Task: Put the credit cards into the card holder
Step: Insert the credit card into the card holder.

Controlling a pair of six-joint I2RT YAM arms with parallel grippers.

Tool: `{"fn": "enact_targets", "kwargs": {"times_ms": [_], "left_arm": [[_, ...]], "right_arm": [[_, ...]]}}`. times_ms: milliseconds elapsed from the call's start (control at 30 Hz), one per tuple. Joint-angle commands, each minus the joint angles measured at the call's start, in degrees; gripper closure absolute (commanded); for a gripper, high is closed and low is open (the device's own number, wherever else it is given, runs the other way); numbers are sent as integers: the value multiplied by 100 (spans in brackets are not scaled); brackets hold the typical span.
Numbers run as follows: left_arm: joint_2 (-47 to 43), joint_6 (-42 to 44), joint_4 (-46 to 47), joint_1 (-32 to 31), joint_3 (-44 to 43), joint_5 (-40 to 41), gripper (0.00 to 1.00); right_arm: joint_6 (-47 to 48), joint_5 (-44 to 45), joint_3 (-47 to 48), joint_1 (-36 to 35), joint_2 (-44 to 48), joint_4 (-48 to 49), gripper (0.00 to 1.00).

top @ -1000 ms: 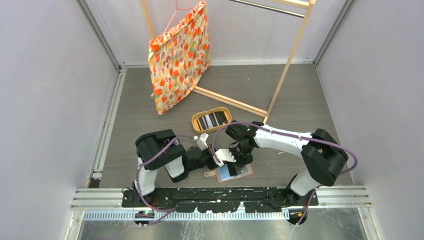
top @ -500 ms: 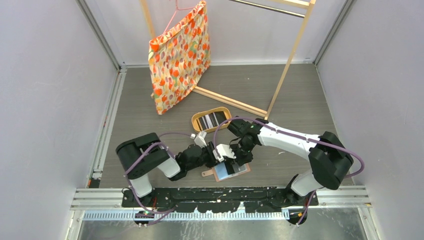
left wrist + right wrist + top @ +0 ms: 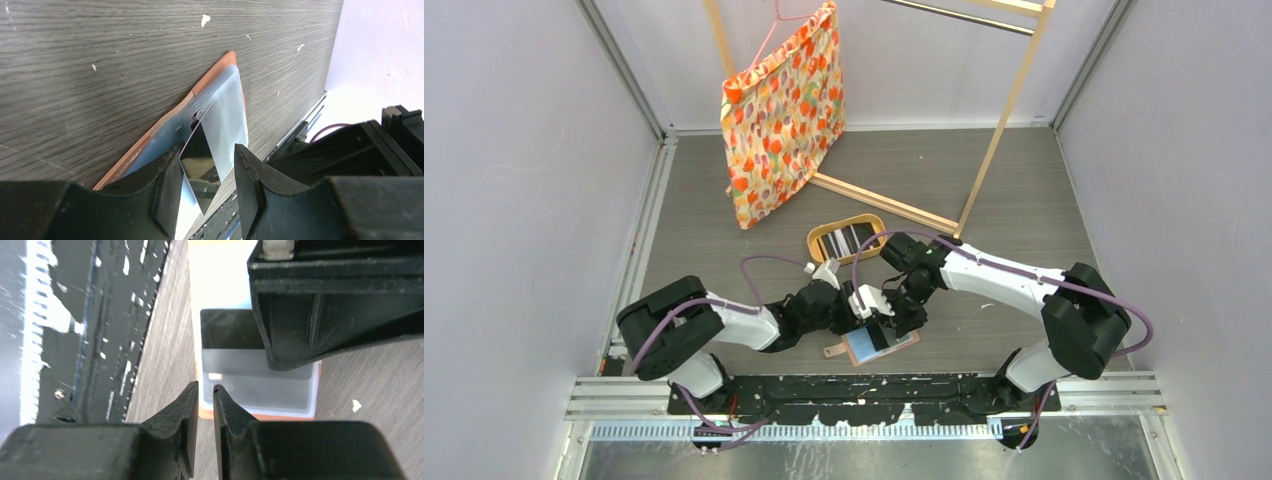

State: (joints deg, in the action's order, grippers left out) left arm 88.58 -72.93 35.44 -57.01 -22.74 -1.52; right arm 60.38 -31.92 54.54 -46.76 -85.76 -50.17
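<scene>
Left wrist: card (image 3: 202, 172) between open L jaws (image 3: 206, 150)

Even, bright light (near jaws blurred)

The card holder (image 3: 886, 342) lies open and flat on the grey table (image 3: 1004, 180), near its front edge. It is salmon-tan outside and light blue inside, with a clear pocket (image 3: 227, 117) facing up and a snap tab (image 3: 834, 349) sticking out on the left side. One dark glossy card (image 3: 199, 162) sits tilted, its far edge inside that pocket. More black, grey and white cards (image 3: 849, 238) lie side by side in an oval wooden tray (image 3: 812, 243) farther back.
</scene>
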Motion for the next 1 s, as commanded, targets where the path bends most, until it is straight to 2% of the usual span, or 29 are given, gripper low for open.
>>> {"fn": "enact_targets", "kwargs": {"times_ms": [0,133,267,500,733,967], "left_arm": [[-283,184,-582,-11,-175,110,57],[-172,74,-411,-12,-182,77,57],[15,-100,-89,-3,-132,10,57],[66,-221,210,28,1,3,57],[83,-213,344,72,65,-62,56],[241,-246,505,85,86,-116,56]], "right_arm": [[-556,-902,180,-137,340,316,82],[-1314,-703,32,-508,426,1043,91],[-1650,-205,-132,-1258,389,1660,94],[-1845,1499,-284,-2366,-103,2428,95],[-1687,2231,-359,-2455,-263,2579,95],[-1440,2506,-324,-2456,-428,2391,95]]}}
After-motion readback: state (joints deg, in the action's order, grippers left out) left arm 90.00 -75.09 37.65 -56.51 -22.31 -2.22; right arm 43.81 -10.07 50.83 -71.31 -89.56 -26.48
